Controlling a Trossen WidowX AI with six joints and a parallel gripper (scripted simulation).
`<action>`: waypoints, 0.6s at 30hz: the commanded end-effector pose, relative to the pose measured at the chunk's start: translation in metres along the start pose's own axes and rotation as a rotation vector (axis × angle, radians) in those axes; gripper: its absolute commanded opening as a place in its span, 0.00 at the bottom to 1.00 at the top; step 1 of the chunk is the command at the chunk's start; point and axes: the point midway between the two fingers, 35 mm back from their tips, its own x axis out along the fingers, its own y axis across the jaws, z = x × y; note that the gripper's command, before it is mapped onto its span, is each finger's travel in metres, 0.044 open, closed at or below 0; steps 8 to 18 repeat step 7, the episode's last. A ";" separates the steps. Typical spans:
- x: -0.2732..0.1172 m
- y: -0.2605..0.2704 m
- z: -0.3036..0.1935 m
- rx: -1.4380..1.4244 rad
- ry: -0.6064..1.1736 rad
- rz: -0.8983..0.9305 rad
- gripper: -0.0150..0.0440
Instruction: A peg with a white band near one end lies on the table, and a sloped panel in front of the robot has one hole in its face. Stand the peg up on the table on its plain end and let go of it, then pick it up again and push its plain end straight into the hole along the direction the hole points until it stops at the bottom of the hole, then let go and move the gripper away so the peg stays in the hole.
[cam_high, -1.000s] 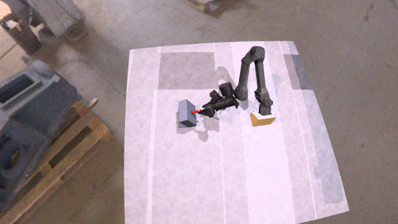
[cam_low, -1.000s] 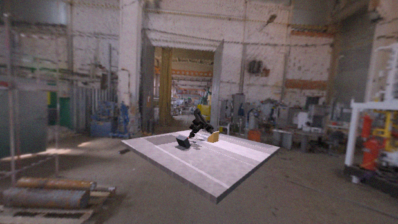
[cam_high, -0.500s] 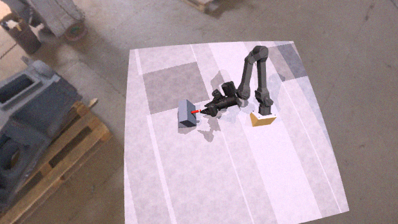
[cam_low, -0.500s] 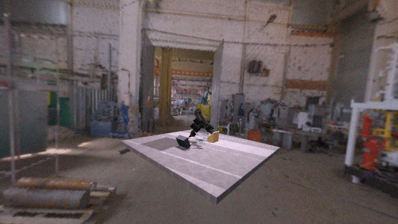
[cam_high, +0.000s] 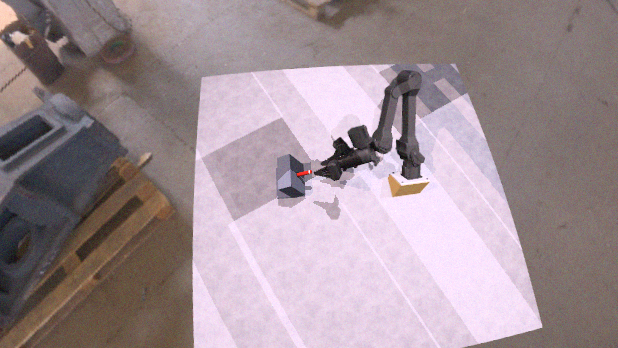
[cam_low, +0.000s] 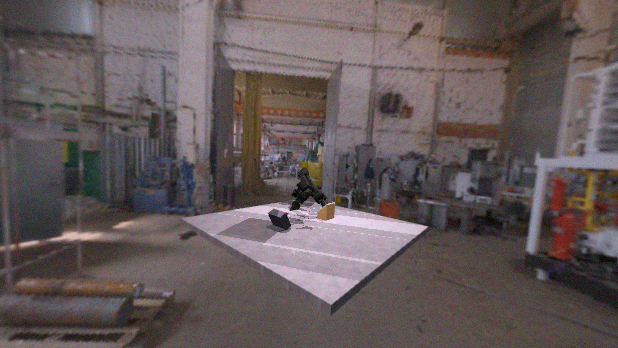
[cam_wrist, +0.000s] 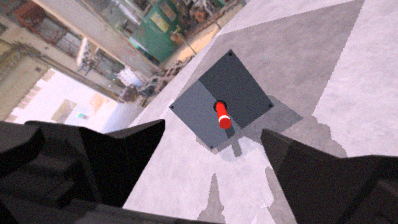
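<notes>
The red peg (cam_high: 303, 173) (cam_wrist: 222, 114) sits in the hole of the sloped dark grey panel (cam_high: 289, 184) (cam_wrist: 238, 82) (cam_low: 278, 219). Its white-banded end sticks out of the face, towards the arm; its plain end is hidden inside the hole. How deep it reaches cannot be seen. My gripper (cam_high: 316, 172) (cam_wrist: 212, 128) is open and empty, a short way back from the banded end and not touching it. In the wrist view the peg shows beyond the gap between the two fingers. In the exterior view the peg is too small to make out well.
The arm's yellow base block (cam_high: 409, 188) (cam_low: 326, 211) stands on the table (cam_high: 280, 260) (cam_low: 320, 270), across from the panel's face. Shadows of the arm and panel fall on the table top.
</notes>
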 end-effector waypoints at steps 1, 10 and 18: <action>-0.004 -0.001 0.001 0.005 -0.003 -0.004 1.00; -0.010 0.000 0.000 0.004 -0.003 -0.003 1.00; -0.010 0.000 0.000 0.004 -0.003 -0.003 1.00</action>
